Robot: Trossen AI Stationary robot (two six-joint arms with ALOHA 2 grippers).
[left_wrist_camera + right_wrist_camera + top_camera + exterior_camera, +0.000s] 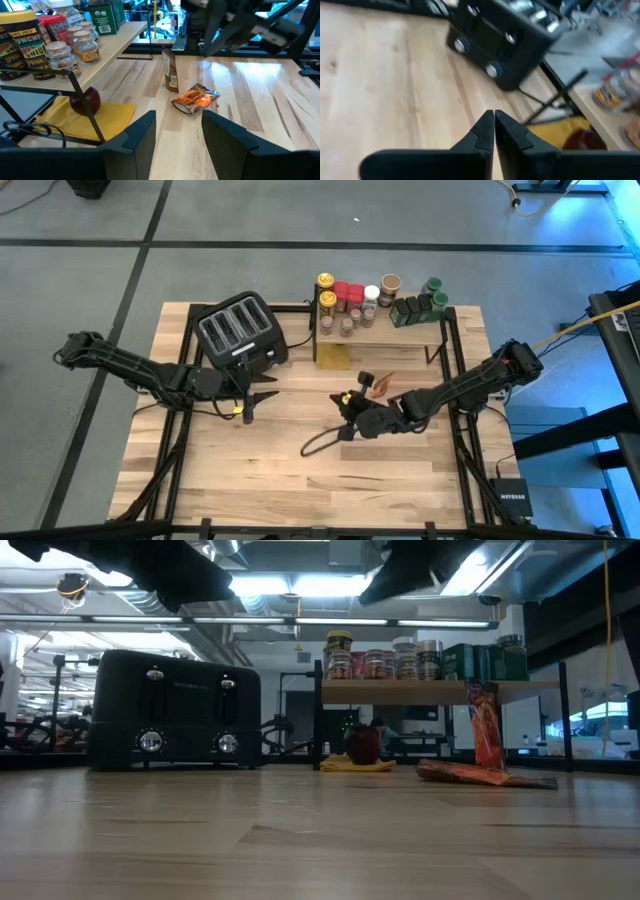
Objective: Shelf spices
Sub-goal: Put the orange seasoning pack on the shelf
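Two grippers hang above the table with nothing in them. Right gripper (494, 131): fingers pressed together, empty, above mid-table, tips toward the toaster (505, 35); in the high view (345, 402) it sits just near of the packets. Left gripper (177, 142): fingers (137, 137) part-way apart, empty, just near of the toaster's front (248, 402).

Packets: one foil packet (196, 97) lies flat on the table in front of the shelf; a second packet (171, 70) stands upright just beyond it, close to a shelf leg. Both are on the table, well below the plank.

Shelf (400, 335): at the far edge, right of the toaster (240, 330). Its plank carries a row of jars (350, 305), yellow-lidded at the left, red and white in the middle, dark green tins (420, 302) at the right.

Under the shelf's left end, a yellow cloth (82, 117) lies on the table with a dark red round object (85, 99) resting on it.
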